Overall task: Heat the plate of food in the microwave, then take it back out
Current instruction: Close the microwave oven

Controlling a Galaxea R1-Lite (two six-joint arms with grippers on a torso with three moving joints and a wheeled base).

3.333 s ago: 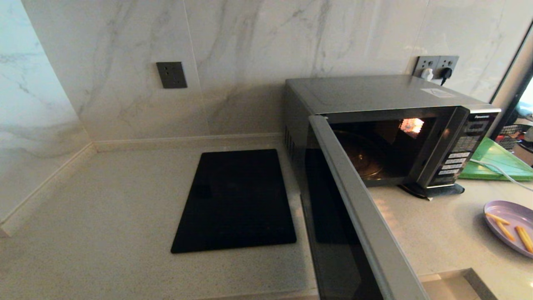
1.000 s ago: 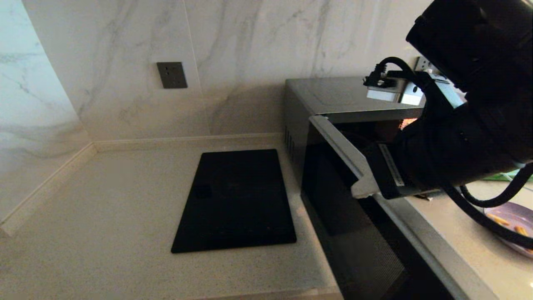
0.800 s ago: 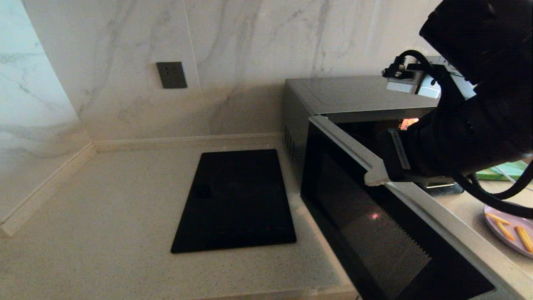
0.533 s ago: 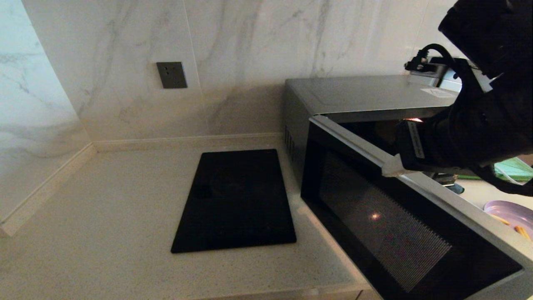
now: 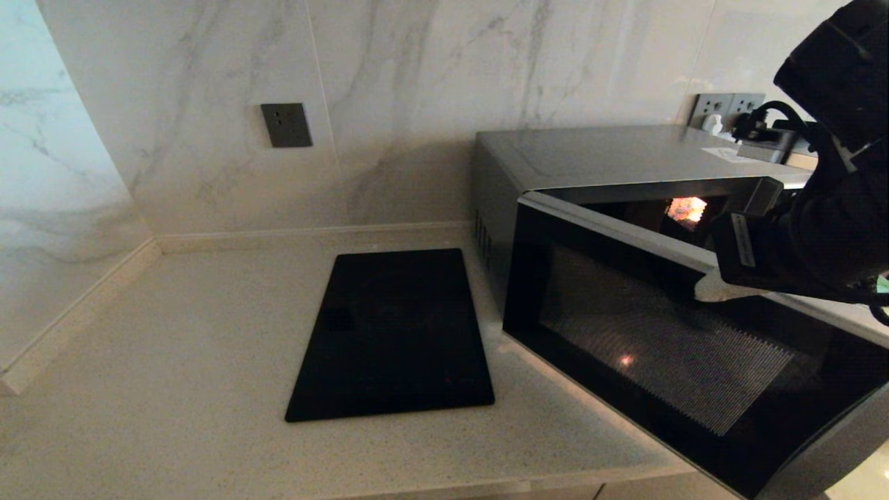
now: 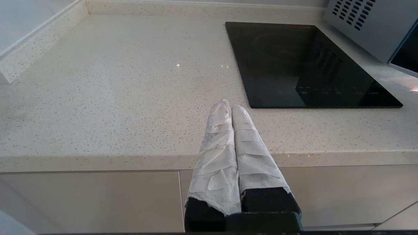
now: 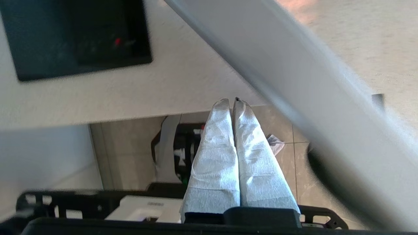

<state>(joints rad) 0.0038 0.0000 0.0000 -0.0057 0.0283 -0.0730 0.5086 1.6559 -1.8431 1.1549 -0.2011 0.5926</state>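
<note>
The silver-grey microwave stands at the back right of the counter, its dark glass door partly open and swung well towards its front, with a light glowing inside. My right gripper is shut and empty, its white-wrapped tips against the door's top edge near its middle. In the right wrist view the shut fingertips sit beside the blurred grey door edge. The plate of food is hidden behind the door and my right arm. My left gripper hangs shut and empty in front of the counter's edge, left of the cooktop.
A flat black glass cooktop is set into the speckled counter left of the microwave. A dark wall socket sits on the marble wall, and a plugged socket is behind the microwave. Walls close the counter at back and left.
The microwave door has swung from wide open towards its front, my right gripper moving rightward with its top edge. The plate, seen at far right before, is now out of sight.
</note>
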